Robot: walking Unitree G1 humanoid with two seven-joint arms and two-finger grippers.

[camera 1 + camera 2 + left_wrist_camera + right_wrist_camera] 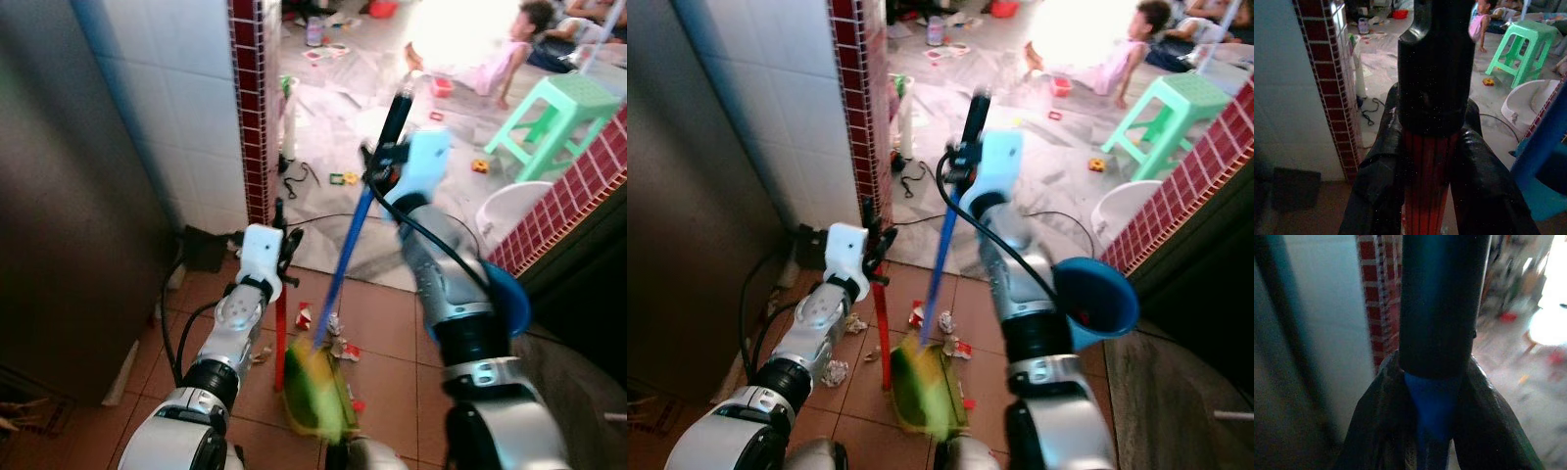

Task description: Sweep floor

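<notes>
My left gripper [278, 233] is shut on a red ribbed handle [280, 338] with a black cap [1435, 73]; the handle stands upright on the terracotta tiles. Raised higher, my right gripper [384, 168] is shut on the black grip [1437, 298] of a blue broom handle [348, 255] that slants down to a blurred green-yellow head [318, 392] by the red handle's foot. Crumpled paper and red-white wrappers [338, 345] lie around that head, and another paper ball [835, 372] sits nearer my left arm.
A red-brick tiled pillar [250, 108] and white tiled wall stand ahead left, with a dark grey panel [69, 196] beside them. A red-tiled pillar, white basin [509, 211] and blue funnel-shaped object [1097, 294] are right. Beyond: cables [299, 181], green stool [558, 113], a seated person [500, 59].
</notes>
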